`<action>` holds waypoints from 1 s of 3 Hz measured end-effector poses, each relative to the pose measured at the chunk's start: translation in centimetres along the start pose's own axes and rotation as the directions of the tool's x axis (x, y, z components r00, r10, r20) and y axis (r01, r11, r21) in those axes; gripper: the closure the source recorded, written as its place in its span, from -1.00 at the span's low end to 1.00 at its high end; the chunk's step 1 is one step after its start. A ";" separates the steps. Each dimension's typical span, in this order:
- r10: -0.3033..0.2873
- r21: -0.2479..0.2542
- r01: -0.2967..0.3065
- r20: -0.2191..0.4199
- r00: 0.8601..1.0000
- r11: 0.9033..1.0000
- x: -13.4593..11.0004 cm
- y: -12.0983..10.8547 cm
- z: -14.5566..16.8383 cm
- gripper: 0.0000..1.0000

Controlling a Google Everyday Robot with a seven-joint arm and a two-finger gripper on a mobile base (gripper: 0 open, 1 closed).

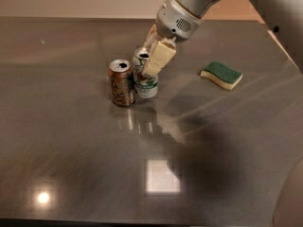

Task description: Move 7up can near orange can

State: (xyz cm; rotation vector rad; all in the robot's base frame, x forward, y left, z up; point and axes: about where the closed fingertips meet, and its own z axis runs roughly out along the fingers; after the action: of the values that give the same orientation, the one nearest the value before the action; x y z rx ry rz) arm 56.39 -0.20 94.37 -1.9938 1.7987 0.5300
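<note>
The end effector (147,66), two cream-coloured fingers on a light grey wrist housing, reaches down from 1 o'clock to the middle of the dark grey, glossy surface (71,164). It is opening around the 7up can (147,86), a small silver-white aluminium cylinder with green markings and a silver top. One finger (158,59) lies across the side of the can that faces the camera. The other comes down behind the can's top and is mostly hidden.

The 7up can stands upright with its base at the surface. It is close at the 2 to 3 o'clock side of the orange can (121,83), a copper-orange aluminium cylinder of the same size with a dark label panel and an opened silver top. The two bodies overlap in this view, so I cannot tell whether they touch or are just beside one another.

At 3 o'clock from the 7up can, well apart, lies a rectangular kitchen sponge (221,74), green on top and pale yellow below, flat on the surface. A bright square reflection (163,176) shows on the surface at 6 o'clock from the cans.
</note>
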 end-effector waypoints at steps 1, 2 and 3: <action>0.012 0.004 -0.012 -0.019 1.000 1.000 0.5 -1.0 1.4 0.17; 0.024 0.012 -0.024 -0.039 0.999 1.000 1.5 -1.6 2.5 -0.30; 0.024 0.025 -0.023 -0.056 0.998 0.999 2.3 -1.7 3.2 -0.76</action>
State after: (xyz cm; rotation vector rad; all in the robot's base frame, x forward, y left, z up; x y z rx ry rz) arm 58.28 -0.26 90.56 -1.9922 1.8553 0.4604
